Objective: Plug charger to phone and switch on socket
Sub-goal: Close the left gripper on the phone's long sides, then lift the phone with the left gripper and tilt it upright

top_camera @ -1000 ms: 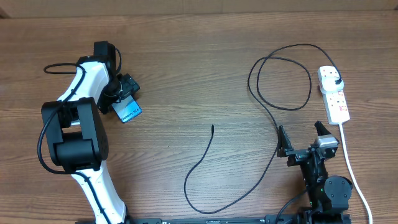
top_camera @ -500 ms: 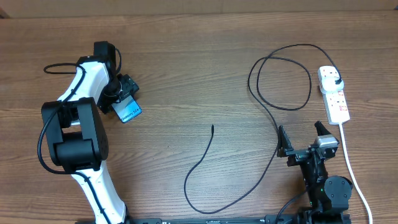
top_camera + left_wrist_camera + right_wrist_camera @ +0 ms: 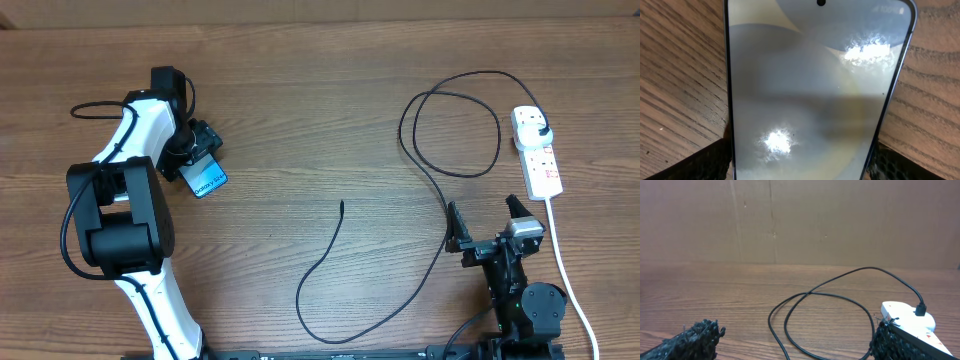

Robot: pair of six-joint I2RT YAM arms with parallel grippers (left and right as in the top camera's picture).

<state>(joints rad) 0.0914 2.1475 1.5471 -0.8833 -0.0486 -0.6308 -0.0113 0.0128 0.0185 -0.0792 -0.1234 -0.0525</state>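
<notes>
Nothing has visibly shifted in the overhead view since a second ago: arms, cable and strip lie as they did.

Left gripper (image 3: 200, 162) is at the left side of the table (image 3: 300, 90), set over the phone (image 3: 207, 181), which lies flat on the wood with its blue screen up. From the left wrist, the phone fills the view between the two dark pads (image 3: 705, 162), one beside each long edge. They sit very close to the edges; whether they press on them I cannot tell.

Right gripper (image 3: 487, 222) is near the front edge on the right, with its jaws spread wide and nothing between them.

Charger (image 3: 499, 135) – a thin black cable. Its plug (image 3: 541, 130) is seated in the far end of the socket (image 3: 543, 165), a white strip at the right edge of the table. From there the cable makes one loop, runs down past the right gripper's left finger, curves along the front and rises to its connector tip (image 3: 342, 206), which lies loose mid-table – well apart from the phone.

White cord (image 3: 566, 270) leaves the strip's near end toward the front edge. I cannot read the switch positions.
</notes>
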